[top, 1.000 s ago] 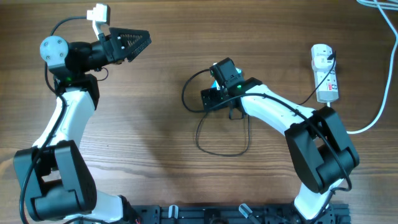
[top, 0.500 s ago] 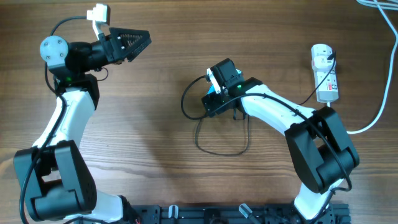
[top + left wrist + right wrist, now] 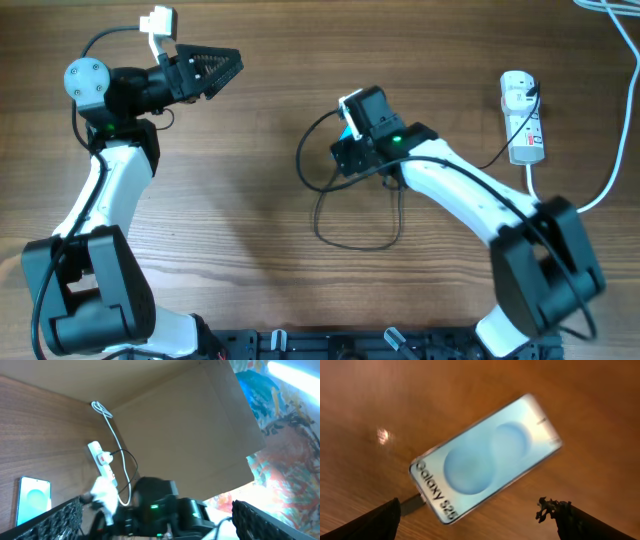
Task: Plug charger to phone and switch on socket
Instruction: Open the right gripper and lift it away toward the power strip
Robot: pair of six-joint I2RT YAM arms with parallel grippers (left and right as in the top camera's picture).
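Observation:
The phone (image 3: 485, 457) lies flat on the wooden table, turquoise screen up, with "Galaxy S25" text at its lower left end. A small dark connector tip (image 3: 411, 505) of the charger touches that end; I cannot tell if it is seated. The charger's black cable (image 3: 345, 243) loops on the table below the phone. My right gripper (image 3: 480, 522) is open and empty, hovering just above the phone (image 3: 347, 127). My left gripper (image 3: 212, 70) is open and empty, raised at the far left. The socket (image 3: 523, 120) lies at the right and also shows in the left wrist view (image 3: 101, 460).
A thick white cord (image 3: 612, 175) runs from the socket to a coil at the table's back right corner. A white adapter (image 3: 518, 86) sits in the socket's far end. A cardboard panel (image 3: 190, 425) stands behind the table. The phone also shows in the left wrist view (image 3: 34, 501).
My right arm has shifted right and its wrist has turned a little over the phone. The left arm has not moved.

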